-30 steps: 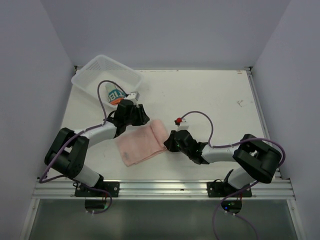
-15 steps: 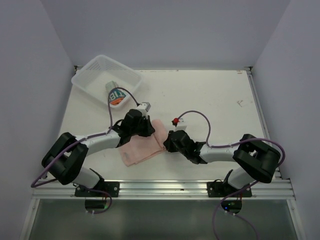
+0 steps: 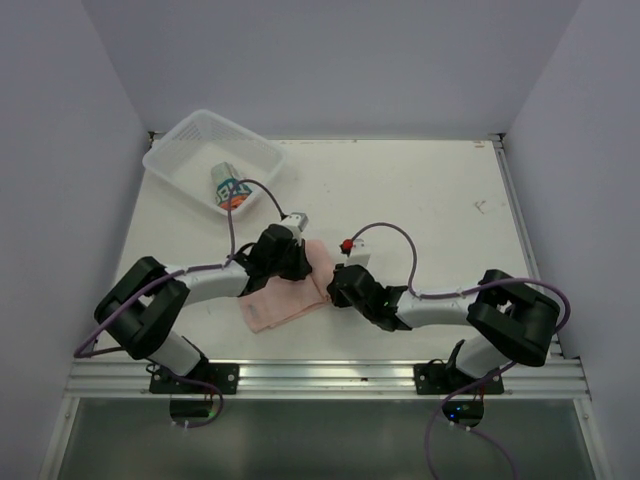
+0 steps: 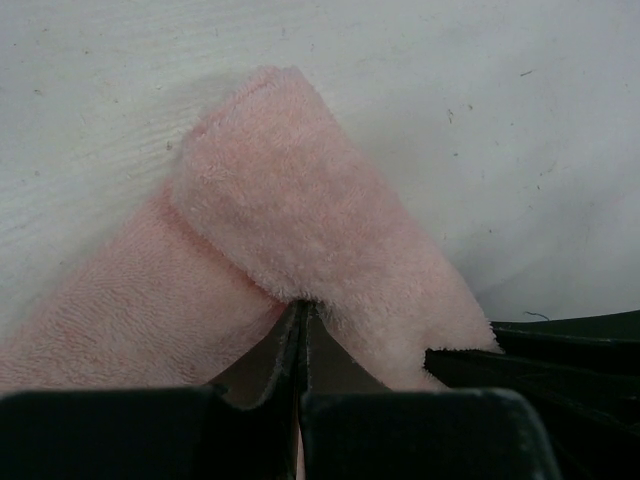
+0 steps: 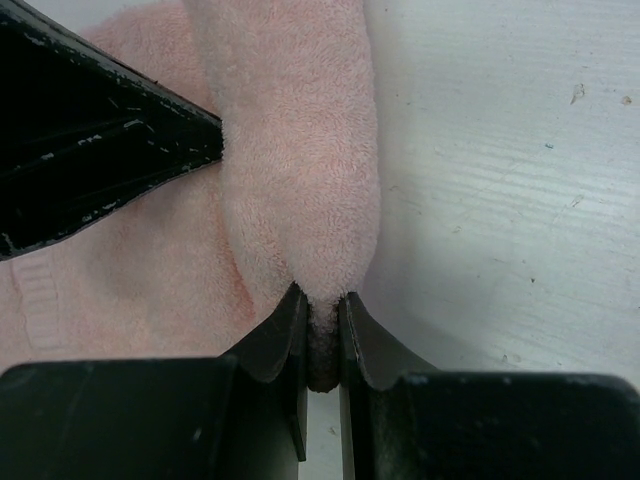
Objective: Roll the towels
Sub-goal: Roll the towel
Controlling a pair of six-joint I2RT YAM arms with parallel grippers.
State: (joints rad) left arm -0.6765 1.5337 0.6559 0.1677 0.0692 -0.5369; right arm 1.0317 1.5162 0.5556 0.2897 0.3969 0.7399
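Observation:
The pale pink towel (image 3: 272,306) lies on the table between the arms, and its right end is folded back over itself (image 4: 300,200). My left gripper (image 3: 303,264) is at the far side of that fold, its jaws (image 4: 303,305) pressed together with the fold's edge at their tips. My right gripper (image 3: 330,287) is at the near side, shut on a pinch of the same fold (image 5: 320,300). The pink towel (image 5: 300,150) fills the left half of the right wrist view. The printed towel (image 3: 230,186) lies rolled inside the basket.
The white mesh basket (image 3: 180,140) stands at the far left corner of the table. The left gripper's black finger (image 5: 100,150) shows beside the fold in the right wrist view. The right gripper's finger (image 4: 570,345) shows in the left wrist view. Walls close in both sides.
My left gripper came away from the basket, moved right onto the pink towel's folded end and shut. The towel's right end has barely moved. My right gripper kept its hold and edged left.

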